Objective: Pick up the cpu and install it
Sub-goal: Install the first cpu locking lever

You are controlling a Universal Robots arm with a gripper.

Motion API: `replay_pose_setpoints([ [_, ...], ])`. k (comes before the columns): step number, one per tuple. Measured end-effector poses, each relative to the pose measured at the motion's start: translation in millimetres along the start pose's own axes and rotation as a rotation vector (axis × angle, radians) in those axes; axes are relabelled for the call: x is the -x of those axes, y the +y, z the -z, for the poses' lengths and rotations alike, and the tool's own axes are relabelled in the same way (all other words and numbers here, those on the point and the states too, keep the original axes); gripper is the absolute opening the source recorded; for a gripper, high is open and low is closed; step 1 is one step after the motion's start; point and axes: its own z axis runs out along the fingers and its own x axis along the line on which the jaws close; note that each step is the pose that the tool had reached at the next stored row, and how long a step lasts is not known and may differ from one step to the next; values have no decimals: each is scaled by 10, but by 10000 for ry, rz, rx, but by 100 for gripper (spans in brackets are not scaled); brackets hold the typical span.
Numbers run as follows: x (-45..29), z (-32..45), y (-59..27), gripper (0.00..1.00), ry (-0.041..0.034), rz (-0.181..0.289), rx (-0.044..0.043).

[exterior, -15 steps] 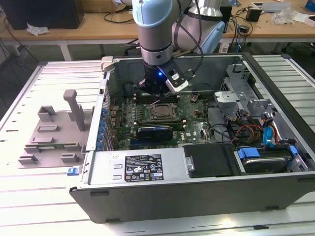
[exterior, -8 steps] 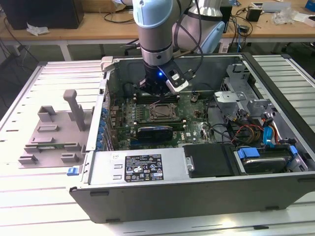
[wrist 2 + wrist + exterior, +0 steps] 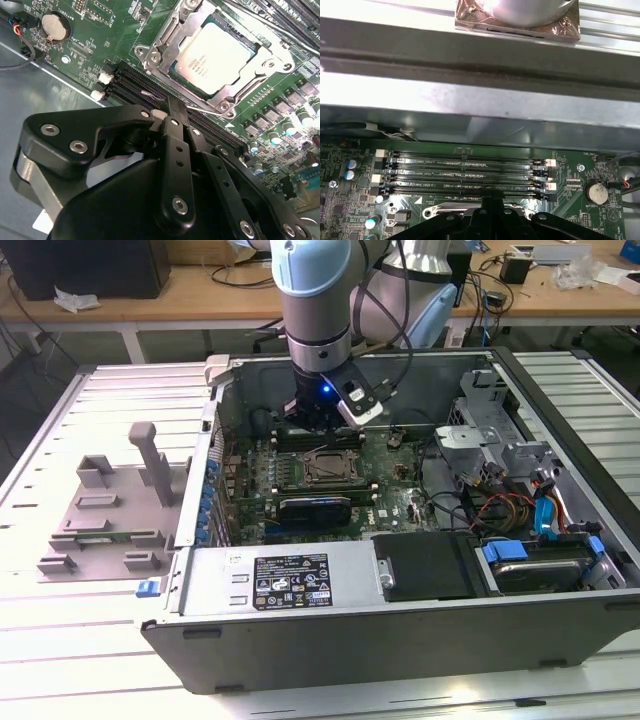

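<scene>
The cpu, a flat square chip with a silver top, lies inside the metal-framed socket on the green motherboard. The socket's frame surrounds it. My gripper hangs just beside the socket, over the black memory slots, with its black fingers pressed together and nothing between them. In the exterior view the gripper sits inside the open computer case, just behind the socket. In the first wrist view the gripper points at the slot row nearest the socket.
The case walls enclose the board. A drive cage with cables fills the exterior view's right. A grey plastic fixture lies on the table at that view's left. A coin battery sits on the board. A shiny metal block stands beyond the case wall.
</scene>
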Motion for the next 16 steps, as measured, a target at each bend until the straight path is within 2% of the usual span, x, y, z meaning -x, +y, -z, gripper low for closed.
replay_pose_setpoints([
  [1,-2,-9,-2,11,-44,-84,-28],
  [4,-4,-36,-6,11,-263,-390,-97],
  [5,-6,-44,-2,11,-297,-470,-110],
  [12,-29,-71,51,11,-357,-703,-139],
  [14,-64,-97,52,11,-413,-918,-169],
  [16,-67,-123,47,11,-487,-1266,-215],
])
